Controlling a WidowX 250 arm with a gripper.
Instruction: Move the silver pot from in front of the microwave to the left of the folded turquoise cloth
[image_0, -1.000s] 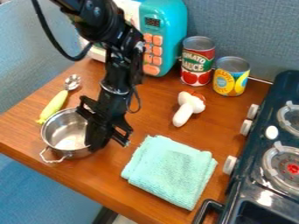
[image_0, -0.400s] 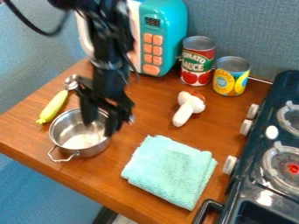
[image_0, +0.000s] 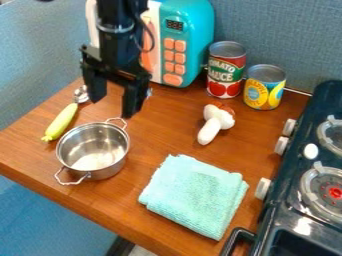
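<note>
Metal pot (image_0: 92, 150), upright and uncovered, is placed near the front left edge of the tabletop (image_0: 177, 135). One of its loop handles is pointed toward that edge, the other toward the back. Just behind and above the pot, the black gripper (image_0: 115, 102) is hung with its jaws spread wide apart, pointed downward; nothing is held between them. Beside the pot, to the left, a yellow-green vegetable (image_0: 61, 122) is laid at a slant, its upper end near a shiny metal scoop (image_0: 81, 94). To the right of the pot, a folded mint-green cloth (image_0: 194, 195) is spread, and behind the cloth a white mushroom-shaped piece (image_0: 215, 123) with a reddish-brown patch is seen. Farther back, a teal toy microwave (image_0: 194, 30), a tomato sauce can (image_0: 226, 70) and a yellow-labelled can (image_0: 264, 87) are lined up. The right side is occupied by a dark stove (image_0: 294, 200) with white knobs.
</note>
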